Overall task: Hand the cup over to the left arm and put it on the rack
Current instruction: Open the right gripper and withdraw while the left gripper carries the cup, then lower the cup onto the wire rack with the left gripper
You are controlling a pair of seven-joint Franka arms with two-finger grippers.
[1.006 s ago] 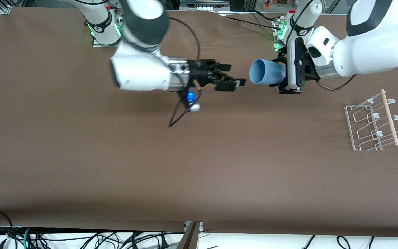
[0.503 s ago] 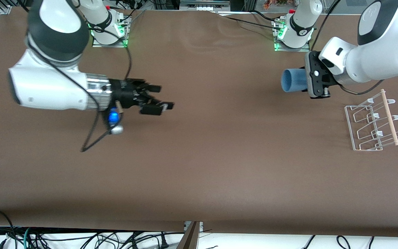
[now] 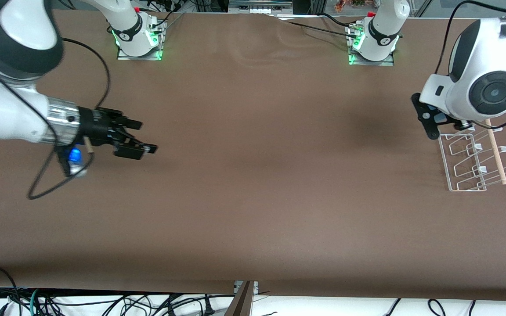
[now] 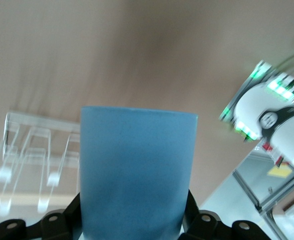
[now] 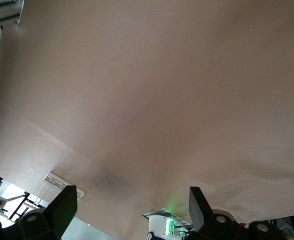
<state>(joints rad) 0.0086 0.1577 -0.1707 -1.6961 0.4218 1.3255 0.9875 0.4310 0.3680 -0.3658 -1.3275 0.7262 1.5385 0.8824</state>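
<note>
Both arms have swung apart: left gripper clamps cup over rack; right gripper gapes empty over brown table.

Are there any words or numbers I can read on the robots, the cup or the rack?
None can be read.
Cup: plain blue, no writing.
Rack: bare wire and wood, no label.
Arm bases: a small pale mark on each collar, too small to read.
Table: plain brown, no signs.

Even overhead light, soft shadows (left wrist view motion-blurred).
</note>
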